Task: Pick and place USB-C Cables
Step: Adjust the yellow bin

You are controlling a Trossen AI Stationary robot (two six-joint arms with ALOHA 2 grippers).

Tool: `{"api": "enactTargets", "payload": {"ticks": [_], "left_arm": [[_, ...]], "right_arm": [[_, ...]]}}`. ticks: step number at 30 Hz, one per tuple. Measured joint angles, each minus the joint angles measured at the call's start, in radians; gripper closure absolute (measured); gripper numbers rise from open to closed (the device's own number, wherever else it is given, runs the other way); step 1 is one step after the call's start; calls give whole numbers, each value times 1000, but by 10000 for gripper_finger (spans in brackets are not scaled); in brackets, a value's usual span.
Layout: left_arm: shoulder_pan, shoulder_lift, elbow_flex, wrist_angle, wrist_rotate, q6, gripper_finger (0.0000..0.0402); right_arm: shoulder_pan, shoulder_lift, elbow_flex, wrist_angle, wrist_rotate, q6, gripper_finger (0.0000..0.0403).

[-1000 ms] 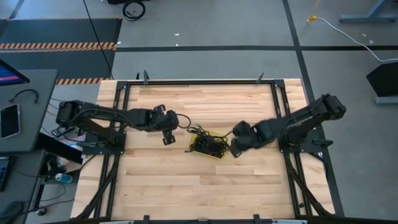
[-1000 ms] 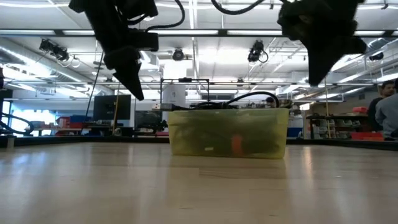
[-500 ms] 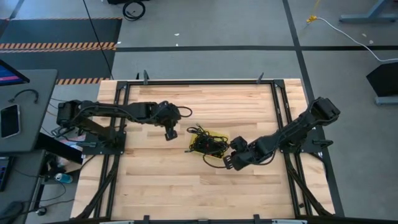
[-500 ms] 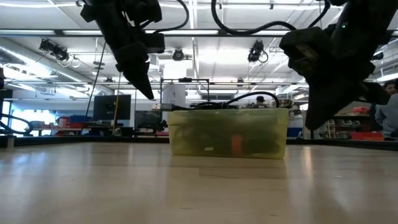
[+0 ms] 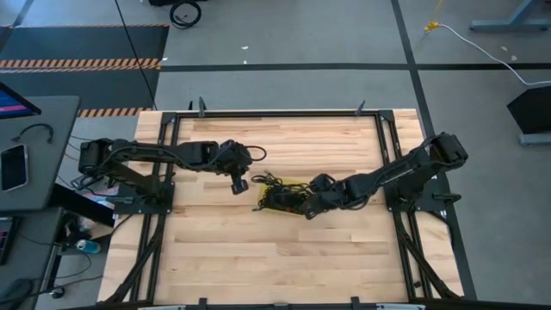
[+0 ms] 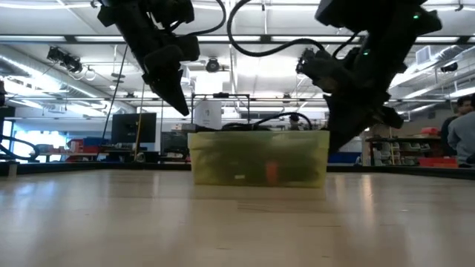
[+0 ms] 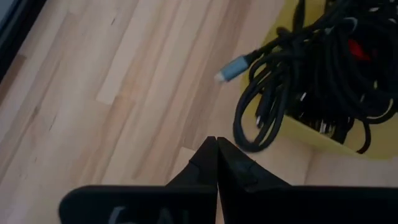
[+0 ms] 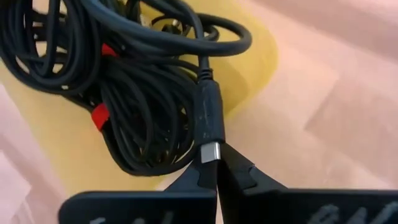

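A small yellow bin (image 5: 299,184) stands mid-table, filled with tangled black USB-C cables (image 5: 279,195), some bound with red ties (image 8: 99,116). One cable loop (image 7: 254,122) and a silver plug (image 7: 231,70) spill over the bin's left rim. My left gripper (image 5: 240,184) hovers shut above the wood just left of the bin, touching nothing. My right gripper (image 5: 307,207) is shut at the bin's right side. In the right wrist view, another plug (image 8: 210,151) lies right at its tips. My right gripper comes slanting down from the table's right. Its shut fingers (image 6: 338,137) lie against the right wall (image 6: 323,152) of the bin, which stands flat on the table. The silver plug of a cable over the rim meets the fingertips (image 8: 225,163). Nothing is pinched.
Black frame rails (image 5: 275,113) border the wooden table (image 5: 258,258). The wood shows bare near and far of the bin. A side desk with a phone (image 5: 13,166) stands off the left edge. A person (image 6: 464,133) is in the room at right.
My right gripper swung toward the near edge, then came back up and leftward against the bin. The bin slid a little toward the table's left. My left gripper drifted slightly right toward the bin and stayed shut.
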Motion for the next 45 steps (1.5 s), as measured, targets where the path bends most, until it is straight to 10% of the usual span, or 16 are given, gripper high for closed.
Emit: {"api": "enactTargets", "payload": {"ticks": [21, 35, 45], "left_arm": [[-118, 0, 0, -231, 31, -220, 401], [-177, 25, -63, -84, 33, -335, 401], [-232, 48, -188, 187, 80, -424, 401]], "right_arm": [[-70, -133, 46, -43, -8, -206, 403], [-93, -302, 46, -184, 105, -270, 403], [-36, -198, 45, -176, 29, -143, 402]]}}
